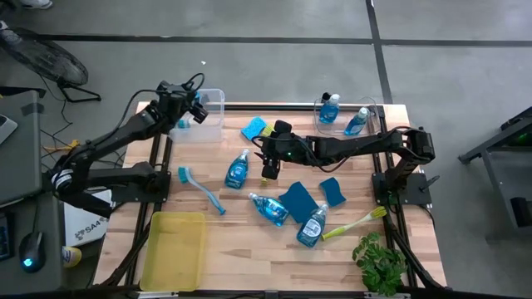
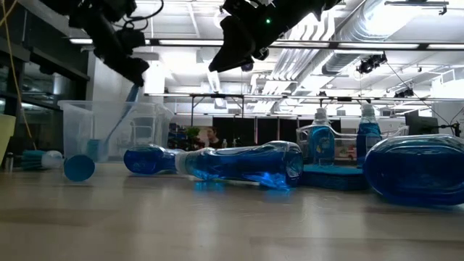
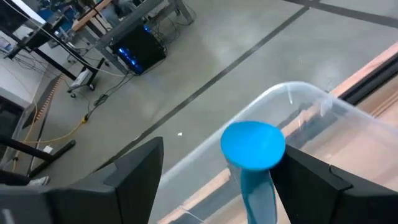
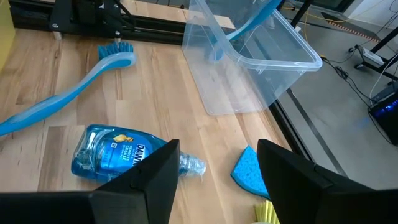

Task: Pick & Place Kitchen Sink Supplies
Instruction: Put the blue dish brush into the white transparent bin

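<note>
A blue dish brush [image 4: 249, 23] stands slanted in the clear bin [image 1: 212, 116] at the far left, head down inside and handle leaning over the bin's rim. My left gripper [image 3: 217, 149] is open above that rim. Its fingers stand on either side of the handle's round end [image 3: 253, 144] with a gap on one side only. My right gripper [image 1: 270, 172] hovers open over the table's middle, above a lying soap bottle [image 4: 118, 155] and a blue sponge [image 4: 252, 171], with nothing between its fingers.
On the table lie another blue brush [image 1: 199, 189], more soap bottles [image 1: 268, 208] [image 1: 312, 224], blue sponges [image 1: 297, 199] [image 1: 332, 191] and a yellow-green brush [image 1: 357, 223]. A second bin [image 1: 374, 106] at the far right holds two bottles. A yellow tray [image 1: 174, 249] and a plant [image 1: 378, 262] sit at the near edge.
</note>
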